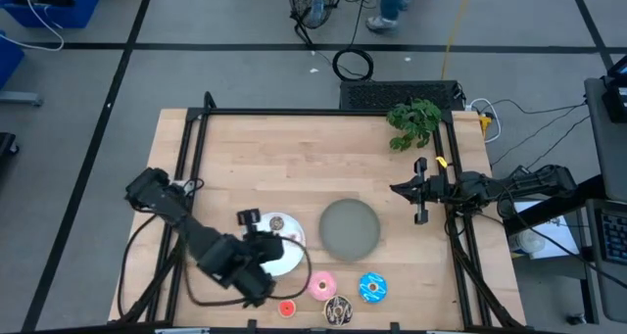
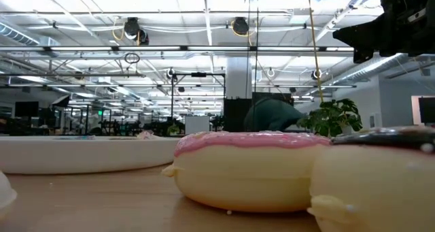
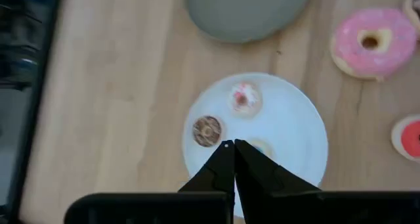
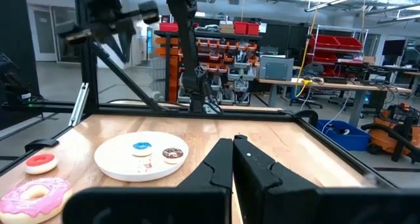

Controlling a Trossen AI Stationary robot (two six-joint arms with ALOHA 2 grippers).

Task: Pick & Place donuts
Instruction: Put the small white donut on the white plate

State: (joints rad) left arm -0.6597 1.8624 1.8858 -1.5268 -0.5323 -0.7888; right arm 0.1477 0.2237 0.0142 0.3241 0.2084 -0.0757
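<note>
White plate [image 3: 298,129] under the left gripper [image 3: 231,145], tiny donuts on it.
In the left wrist view the left gripper's fingers meet at the tips, pinched together over the plate with nothing seen between them; the brown donut [image 3: 207,131] and whitish-pink donut [image 3: 245,97] lie just beyond, and the blue one [image 4: 141,146] shows on the plate too. The pink donut [image 1: 321,286], red donut [image 1: 286,308], chocolate donut [image 1: 339,311] and sprinkled blue donut [image 1: 372,287] lie on the wood near the table's front edge. The right gripper [image 1: 398,188], closed and empty, waits beside the grey plate [image 1: 350,227].
</note>
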